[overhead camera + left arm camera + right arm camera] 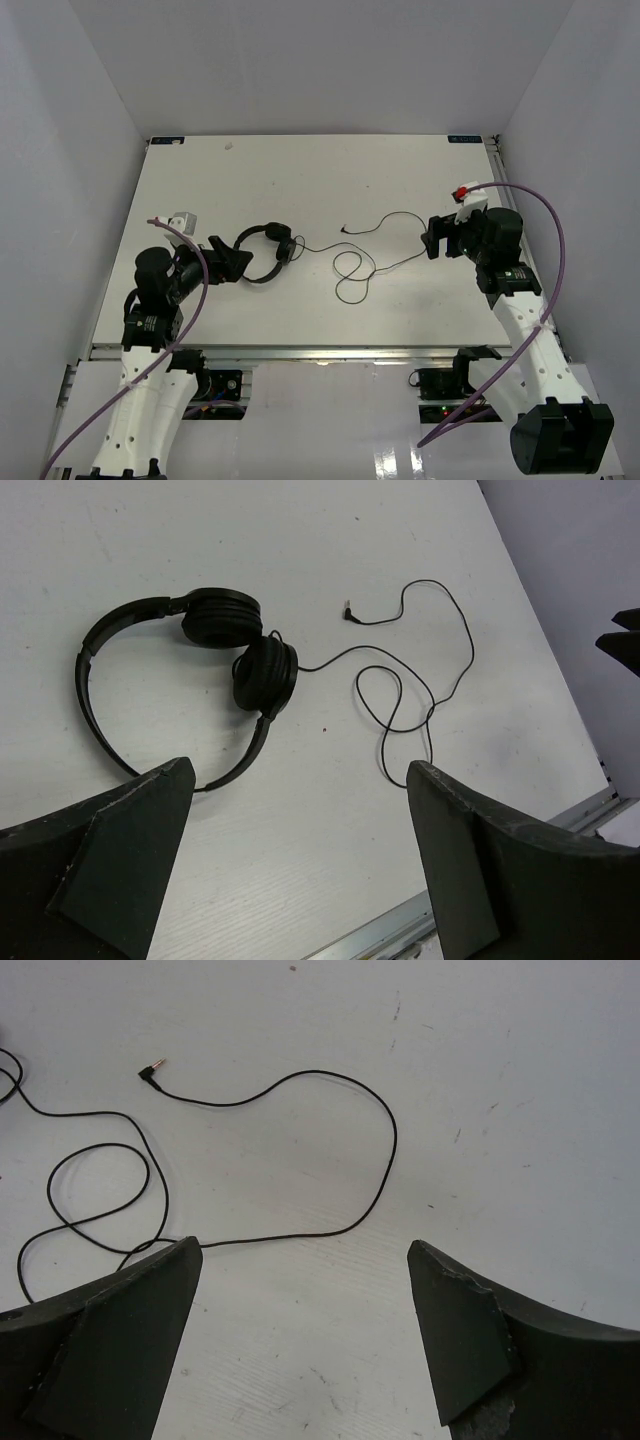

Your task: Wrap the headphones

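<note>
The black headphones (283, 248) lie flat on the white table left of centre, the thin headband curving left, the two earcups close together. In the left wrist view they sit at upper left (265, 675). The thin black cord (355, 270) runs right in loose loops and ends at the plug (343, 229). My left gripper (235, 262) is open and empty just left of the headband; its midpoint shows in the left wrist view (300, 770). My right gripper (432, 243) is open and empty at the cord's right end, above a cord bend (385, 1160), plug (150, 1070) at upper left.
A metal rail (300, 355) runs along the table's near edge. White walls enclose the table on three sides. Thick purple cables (545, 215) arc off both arms. The right gripper's tip shows at the left wrist view's right edge (625, 640).
</note>
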Controlling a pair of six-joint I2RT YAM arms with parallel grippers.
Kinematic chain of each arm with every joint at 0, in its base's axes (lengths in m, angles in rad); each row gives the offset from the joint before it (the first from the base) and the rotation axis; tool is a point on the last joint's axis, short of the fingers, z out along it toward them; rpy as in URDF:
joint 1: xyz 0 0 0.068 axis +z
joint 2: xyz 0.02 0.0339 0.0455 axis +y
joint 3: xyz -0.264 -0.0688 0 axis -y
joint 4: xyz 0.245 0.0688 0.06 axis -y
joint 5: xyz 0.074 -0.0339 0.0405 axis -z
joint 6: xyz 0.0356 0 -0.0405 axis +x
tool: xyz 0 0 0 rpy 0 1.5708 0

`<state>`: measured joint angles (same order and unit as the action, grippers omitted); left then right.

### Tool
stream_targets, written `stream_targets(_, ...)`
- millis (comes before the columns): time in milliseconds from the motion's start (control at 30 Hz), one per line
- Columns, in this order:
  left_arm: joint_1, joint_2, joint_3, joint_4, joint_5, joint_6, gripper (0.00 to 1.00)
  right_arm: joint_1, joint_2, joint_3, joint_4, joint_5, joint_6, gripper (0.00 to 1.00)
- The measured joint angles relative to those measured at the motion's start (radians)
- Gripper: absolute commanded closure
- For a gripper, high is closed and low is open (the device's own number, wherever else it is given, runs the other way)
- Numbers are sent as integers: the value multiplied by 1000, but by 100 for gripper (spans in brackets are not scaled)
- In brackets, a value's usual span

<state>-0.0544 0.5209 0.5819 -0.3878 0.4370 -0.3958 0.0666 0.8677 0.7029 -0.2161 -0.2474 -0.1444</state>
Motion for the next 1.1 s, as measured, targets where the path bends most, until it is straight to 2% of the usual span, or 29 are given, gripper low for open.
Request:
stream_targets(100,0,1,0,1,11,-7,2,0,-10,-19,12,10,1,10)
stream_targets(167,0,7,0,0,13,-14,2,-2,-15,-30,17,-47,-39,10)
stream_targets(333,0,71,5,-24,-29,-49,4,-4,13,-32,-32,-415,-279,8)
stream_targets(433,0,159,25,-74,-93,-89,8,1,63,-33,-46,-593,-374,2)
stream_targets(467,0,204,36,-95,-116,-102,11,3,82,-33,-46,-632,-392,3)
stream_targets(533,0,298,66,-131,-156,-122,19,8,128,-34,-42,-684,-419,10)
stream_targets(667,0,531,135,-174,-221,-137,19,13,208,-57,-48,-752,-468,11)
stream_targets(933,-1,858,267,-185,-292,-124,22,13,205,-109,-49,-791,-529,9)
stream_targets(1100,-24,1036,338,-166,-325,-114,32,12,205,-109,-49,-792,-545,9)
